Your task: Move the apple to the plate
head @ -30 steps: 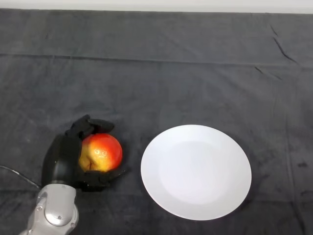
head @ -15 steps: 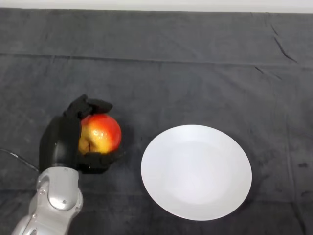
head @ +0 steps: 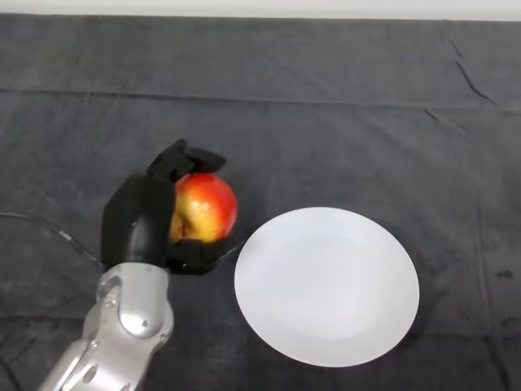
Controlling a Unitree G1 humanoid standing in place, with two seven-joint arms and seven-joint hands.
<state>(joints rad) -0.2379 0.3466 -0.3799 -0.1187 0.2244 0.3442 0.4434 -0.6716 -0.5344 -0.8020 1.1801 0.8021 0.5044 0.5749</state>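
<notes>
A red and yellow apple (head: pixel 207 206) is held in my black left hand (head: pixel 142 218), with fingers curled over its top and the thumb under it. The hand and apple are just left of the white plate (head: pixel 327 283), close to its left rim. The plate lies flat on the dark cloth and has nothing on it. My silver-grey arm comes in from the lower left.
The dark cloth (head: pixel 326 138) covers the whole table, with a few creases at the far right.
My hand has carried the apple up and to the right, from the left of the table to near the plate's left rim.
</notes>
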